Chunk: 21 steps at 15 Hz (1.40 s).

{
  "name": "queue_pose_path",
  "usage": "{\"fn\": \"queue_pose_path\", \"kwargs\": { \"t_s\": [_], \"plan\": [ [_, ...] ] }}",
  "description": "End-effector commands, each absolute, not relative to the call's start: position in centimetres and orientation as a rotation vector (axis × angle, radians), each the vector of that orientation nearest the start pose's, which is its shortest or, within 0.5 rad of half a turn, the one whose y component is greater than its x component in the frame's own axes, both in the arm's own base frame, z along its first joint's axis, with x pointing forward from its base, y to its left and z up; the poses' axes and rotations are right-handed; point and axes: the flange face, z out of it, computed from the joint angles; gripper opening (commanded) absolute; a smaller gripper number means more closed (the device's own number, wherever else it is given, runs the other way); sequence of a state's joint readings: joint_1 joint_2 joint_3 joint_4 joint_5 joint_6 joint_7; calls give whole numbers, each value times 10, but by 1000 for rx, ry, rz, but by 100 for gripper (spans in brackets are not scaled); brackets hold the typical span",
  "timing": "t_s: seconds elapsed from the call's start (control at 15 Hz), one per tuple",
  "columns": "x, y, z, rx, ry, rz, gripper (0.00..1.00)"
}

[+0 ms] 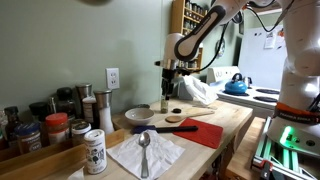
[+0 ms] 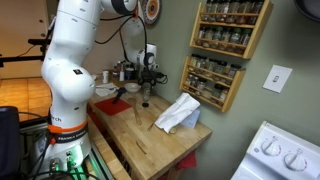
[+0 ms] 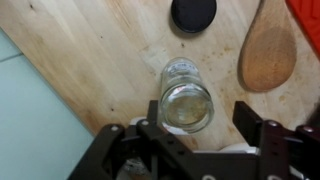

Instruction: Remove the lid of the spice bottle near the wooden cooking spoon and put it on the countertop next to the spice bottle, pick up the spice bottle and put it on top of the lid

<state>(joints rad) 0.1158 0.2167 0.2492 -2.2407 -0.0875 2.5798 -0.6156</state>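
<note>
Spice bottle (image 3: 187, 100): is being seen from above in the wrist view, standing upright on the countertop (image 3: 90, 60), mouth uncovered, yellowish contents showing.

Lid (image 3: 193, 14): is being kept flat on the wood just beyond the bottle, apart from it.

Wooden cooking spoon (image 3: 268, 50): its bowl is being rested on the counter near the lid, not touching it.

Gripper (image 3: 200, 120): is being held low over the bottle with the jaws spread to either side. A gap is showing at one finger; nothing is being squeezed.

Surface: pale-grained butcher block is being met along one edge by a pale green wall (image 1: 60, 50).

In an exterior view, a white cloth (image 2: 178, 112) is being left crumpled on the counter.

Room: two jar-filled spice racks (image 2: 230, 25) are being carried on the wall. A light switch is being shown beside them, and a white stove (image 2: 285, 150) at the counter's end.
</note>
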Motion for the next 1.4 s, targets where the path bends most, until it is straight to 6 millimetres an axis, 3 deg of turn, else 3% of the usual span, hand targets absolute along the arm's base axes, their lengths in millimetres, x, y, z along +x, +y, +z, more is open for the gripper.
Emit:
{"fn": "queue_pose_path", "kwargs": {
  "t_s": [0.0, 0.07, 0.2, 0.27, 0.4, 0.73, 1.07, 1.33],
  "plan": [
    [526, 199, 277, -2733, -1571, -170, 95],
    [527, 199, 276, -2731, -1568, -172, 100],
    [529, 199, 273, -2729, -1565, -169, 100],
    [530, 200, 272, -2726, -1568, -166, 76],
    [531, 201, 270, -2723, -1568, -163, 68],
    [532, 200, 267, -2718, -1570, -157, 28],
    [529, 197, 277, -2726, -1564, -153, 28],
    [519, 188, 300, -2742, -1551, -147, 28]
  ]
}}
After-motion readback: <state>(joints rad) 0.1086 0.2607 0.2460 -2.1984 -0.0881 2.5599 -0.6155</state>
